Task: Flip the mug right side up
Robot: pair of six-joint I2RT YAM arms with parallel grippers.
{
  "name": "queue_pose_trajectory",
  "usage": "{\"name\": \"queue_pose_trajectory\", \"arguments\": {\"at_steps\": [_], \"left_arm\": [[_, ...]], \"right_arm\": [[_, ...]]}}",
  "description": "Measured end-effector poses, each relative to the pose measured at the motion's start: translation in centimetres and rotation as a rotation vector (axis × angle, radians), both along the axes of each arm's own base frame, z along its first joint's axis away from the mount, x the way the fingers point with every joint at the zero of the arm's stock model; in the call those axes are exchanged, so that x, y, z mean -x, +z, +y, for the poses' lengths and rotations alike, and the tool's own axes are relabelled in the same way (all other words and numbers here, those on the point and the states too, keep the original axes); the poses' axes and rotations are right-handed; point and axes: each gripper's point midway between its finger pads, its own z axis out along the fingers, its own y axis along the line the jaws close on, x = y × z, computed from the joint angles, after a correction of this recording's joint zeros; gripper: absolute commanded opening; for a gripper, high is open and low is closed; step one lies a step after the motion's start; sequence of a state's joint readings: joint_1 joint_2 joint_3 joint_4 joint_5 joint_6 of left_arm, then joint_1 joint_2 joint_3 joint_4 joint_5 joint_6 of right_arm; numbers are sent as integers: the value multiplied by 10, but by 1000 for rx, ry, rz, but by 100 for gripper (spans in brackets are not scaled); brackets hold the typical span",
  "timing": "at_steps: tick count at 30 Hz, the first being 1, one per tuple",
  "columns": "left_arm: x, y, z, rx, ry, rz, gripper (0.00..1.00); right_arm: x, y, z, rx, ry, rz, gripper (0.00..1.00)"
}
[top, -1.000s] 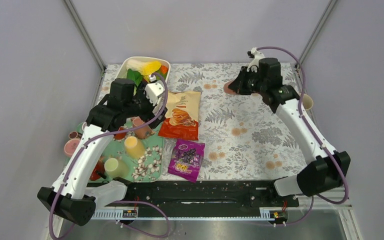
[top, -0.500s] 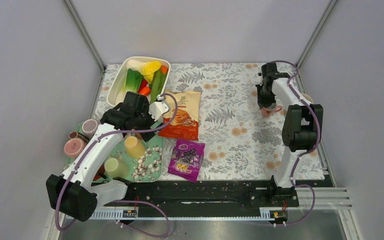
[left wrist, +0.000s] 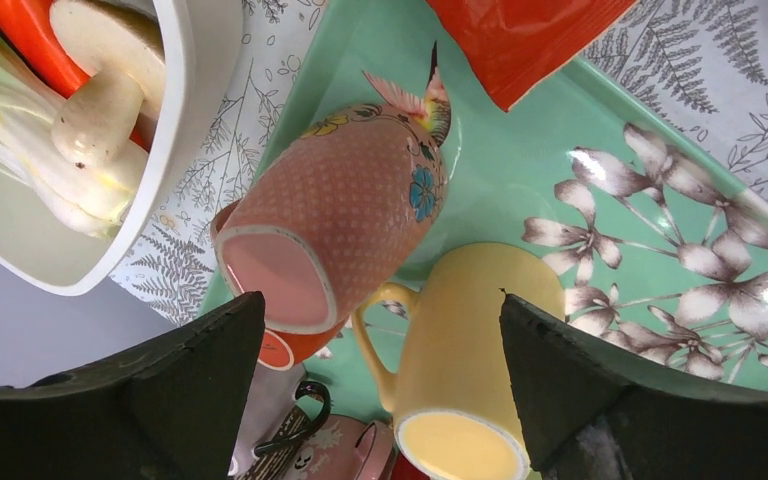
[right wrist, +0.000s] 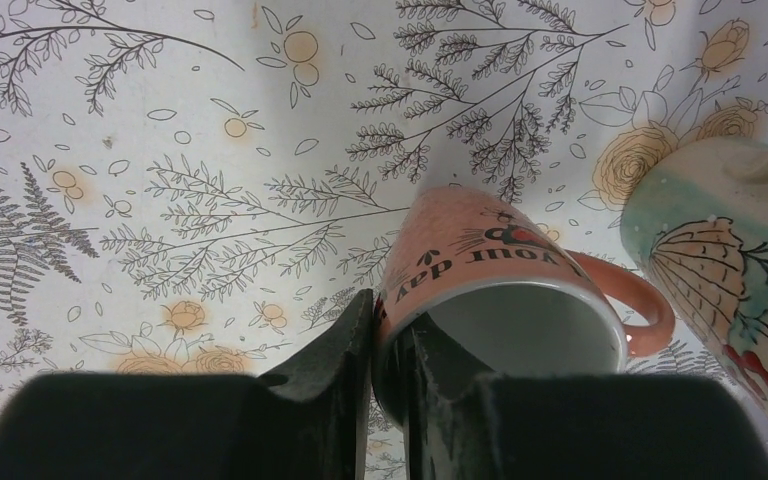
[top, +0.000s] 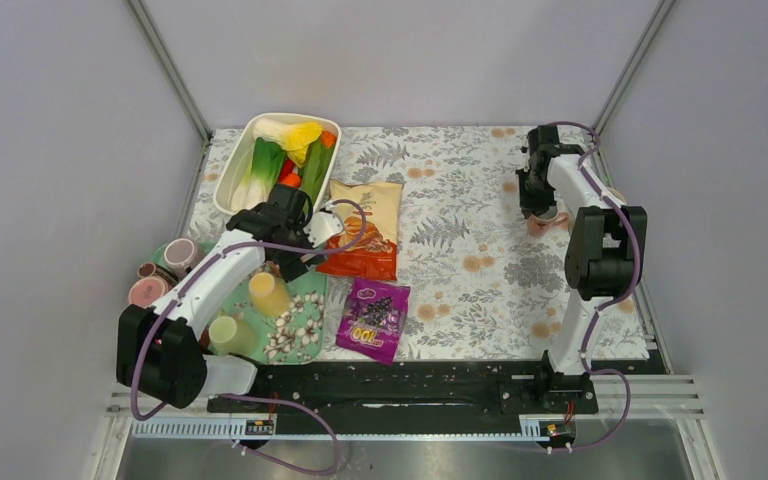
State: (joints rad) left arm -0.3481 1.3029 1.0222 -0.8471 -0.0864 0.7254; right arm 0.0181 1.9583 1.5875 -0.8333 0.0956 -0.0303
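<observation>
A pink mug with dark lettering stands mouth up on the flowered cloth at the far right. My right gripper is shut on its rim wall, one finger outside and one inside, and comes down on it from above. My left gripper hangs open over the green tray. Between and below its jaws are a pink dotted mug and a yellow mug, both bottom up.
A cream mug with a painted pattern stands right beside the pink mug's handle. A white bin of vegetables, an orange snack bag and a purple packet lie left of centre. More cups crowd the tray's left end.
My right arm swung the pink mug from mid-back to the far right and set it down on the cloth. The left arm slid forward and lower over the tray.
</observation>
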Motion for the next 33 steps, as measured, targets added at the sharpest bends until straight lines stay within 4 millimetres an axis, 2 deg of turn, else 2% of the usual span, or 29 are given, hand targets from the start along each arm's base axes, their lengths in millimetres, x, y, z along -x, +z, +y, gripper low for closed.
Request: {"name": "queue_pose_trajectory", "arguments": {"at_steps": [4,6,11,17,22,26,29,33], "left_arm": [[-4,-4,-1,0,11,5,97],[-6,-2,-3,10,24,-2,99],[-22,14,-5,51,73,-50,99],[-43,26,10,87,198,-70,99],[-56,23,24,133,333,-36,99],[-54,8,28,149,375,26,99],[-51,-7,25,149,382,87,91],[-47,-20,22,154,393,138,70]], "right_arm": [[1,-3,0,0,2,8,27],[1,-3,0,1,3,9,33],[0,-2,-1,4,10,8,45],[-1,0,0,0,12,3,64],[-1,8,3,-12,8,-15,84],[-1,28,8,-19,17,-62,86],[0,42,17,-26,39,-93,87],[3,55,29,-32,68,-116,87]]}}
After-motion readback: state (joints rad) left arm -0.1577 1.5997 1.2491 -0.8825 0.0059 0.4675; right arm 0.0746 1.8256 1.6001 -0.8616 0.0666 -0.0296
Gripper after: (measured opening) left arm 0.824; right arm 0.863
